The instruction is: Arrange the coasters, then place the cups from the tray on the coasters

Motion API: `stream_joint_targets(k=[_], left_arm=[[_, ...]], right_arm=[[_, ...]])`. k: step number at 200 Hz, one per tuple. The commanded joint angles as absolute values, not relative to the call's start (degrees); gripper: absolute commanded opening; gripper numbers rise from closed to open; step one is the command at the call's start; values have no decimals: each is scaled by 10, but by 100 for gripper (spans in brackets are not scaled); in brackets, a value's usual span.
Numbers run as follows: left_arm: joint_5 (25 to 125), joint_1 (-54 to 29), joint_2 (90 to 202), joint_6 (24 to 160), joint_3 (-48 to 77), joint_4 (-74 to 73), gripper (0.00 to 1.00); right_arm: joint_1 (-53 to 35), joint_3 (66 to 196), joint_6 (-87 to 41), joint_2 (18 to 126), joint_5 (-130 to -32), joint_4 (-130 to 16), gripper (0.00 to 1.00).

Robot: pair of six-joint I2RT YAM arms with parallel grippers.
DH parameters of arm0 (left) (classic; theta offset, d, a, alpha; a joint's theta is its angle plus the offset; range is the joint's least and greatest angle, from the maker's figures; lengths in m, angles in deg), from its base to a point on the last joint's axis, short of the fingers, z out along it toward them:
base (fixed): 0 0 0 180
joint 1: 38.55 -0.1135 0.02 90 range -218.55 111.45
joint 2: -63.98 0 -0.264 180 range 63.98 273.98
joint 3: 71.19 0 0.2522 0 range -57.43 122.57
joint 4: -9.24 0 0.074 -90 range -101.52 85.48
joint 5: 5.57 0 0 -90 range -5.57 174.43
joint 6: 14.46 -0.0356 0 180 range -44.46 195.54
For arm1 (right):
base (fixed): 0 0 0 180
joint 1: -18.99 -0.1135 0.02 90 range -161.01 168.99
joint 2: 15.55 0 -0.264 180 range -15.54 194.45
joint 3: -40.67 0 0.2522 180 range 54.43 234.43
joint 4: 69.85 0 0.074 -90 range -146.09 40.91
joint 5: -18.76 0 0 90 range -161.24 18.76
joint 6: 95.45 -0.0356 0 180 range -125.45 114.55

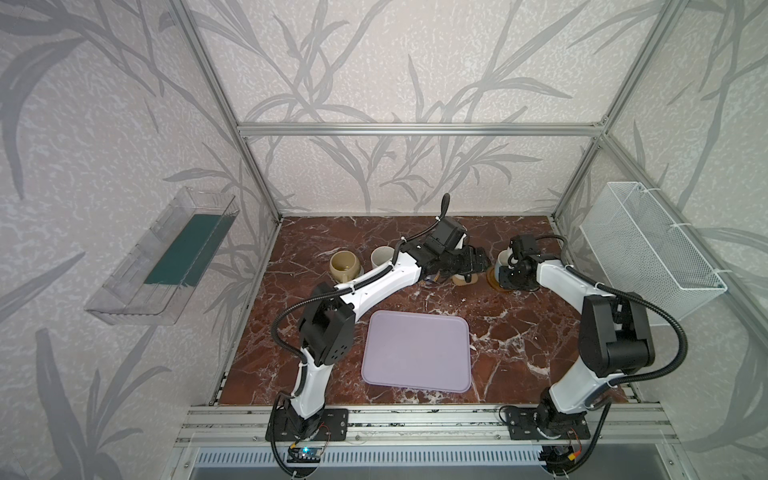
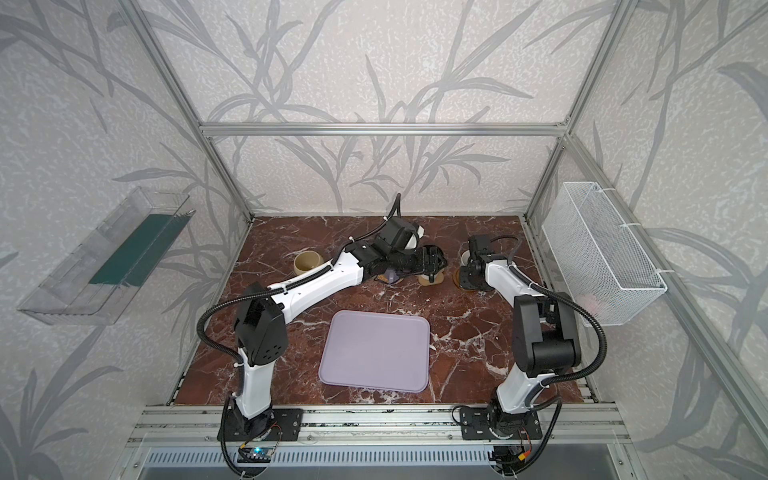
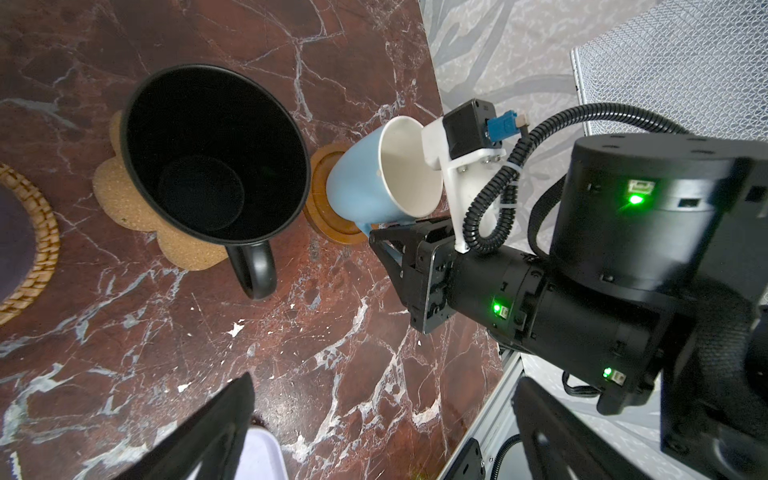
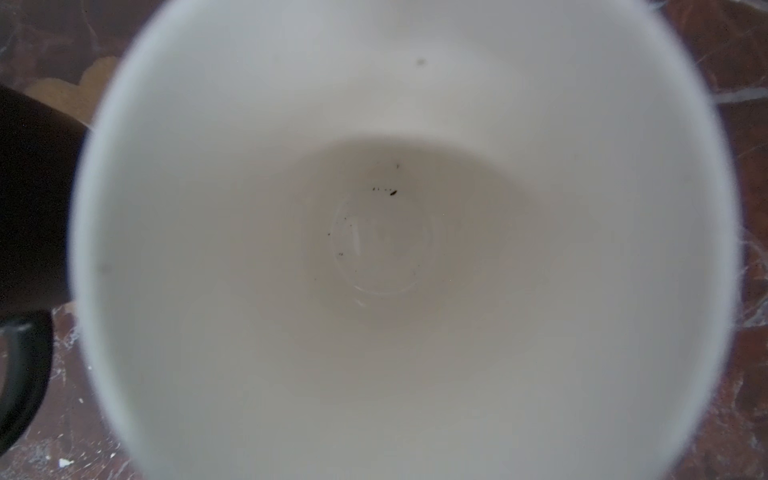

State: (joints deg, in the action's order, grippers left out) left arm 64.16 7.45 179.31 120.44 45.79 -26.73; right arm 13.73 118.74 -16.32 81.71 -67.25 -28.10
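I see the tray (image 1: 415,353) at 6 o'clock, bare bench (image 1: 519,332) around it. The light blue mug (image 3: 357,187) rests on the brown coaster (image 3: 320,195) at 1 o'clock, near the bench edge. The left hand (image 3: 382,382) is released, holding nothing. The right hand (image 3: 382,241) is at the mug's handle; I cannot tell its grip.

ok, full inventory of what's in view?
mugs: five; beige, cream, lavender, black, light blue; back of table
coasters: three seen; rattan, tan paw-shaped, brown round; under lavender, black, blue mugs
tray: one, lavender, front centre, empty
bin: one, clear, left wall
basket: one, white wire, right wall
table: one, red-brown marble
left gripper: one, black, open by black mug
right gripper: one, black, at light blue mug's handle
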Motion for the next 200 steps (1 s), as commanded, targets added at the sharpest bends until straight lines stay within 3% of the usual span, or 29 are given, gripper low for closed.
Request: stream_joint_targets(k=[1,19,50,71,73,86,90,100,134,200], left_arm=[[639,74,1784,1207,450,-259,99],[643,73,1777,1204,442,-258,99],[669,73,1742,1174,392,-226,99],[697,67,1709,1152,349,-207,99],[701,67,1705,1150,345,-206,99],[718,62,1684,1137,323,-209,99],[720,61,1677,1132,311,-206,99],[705,54,1655,1123,278,-183,99],[670,4,1560,1119,125,-85,99],[836,-73,1335,970,-110,-72,99]], right_arm=[[135,1187,-162,801,-670,-272,29],[135,1187,-163,790,-672,-267,34],[135,1168,-169,742,-682,-276,68],[135,1161,-181,711,-679,-266,72],[135,1159,-185,706,-678,-265,78],[134,1149,-198,683,-677,-265,82],[135,1146,-201,675,-679,-265,93],[135,1134,-202,657,-688,-270,100],[134,1074,-205,574,-705,-297,99],[135,948,-198,447,-701,-397,97]])
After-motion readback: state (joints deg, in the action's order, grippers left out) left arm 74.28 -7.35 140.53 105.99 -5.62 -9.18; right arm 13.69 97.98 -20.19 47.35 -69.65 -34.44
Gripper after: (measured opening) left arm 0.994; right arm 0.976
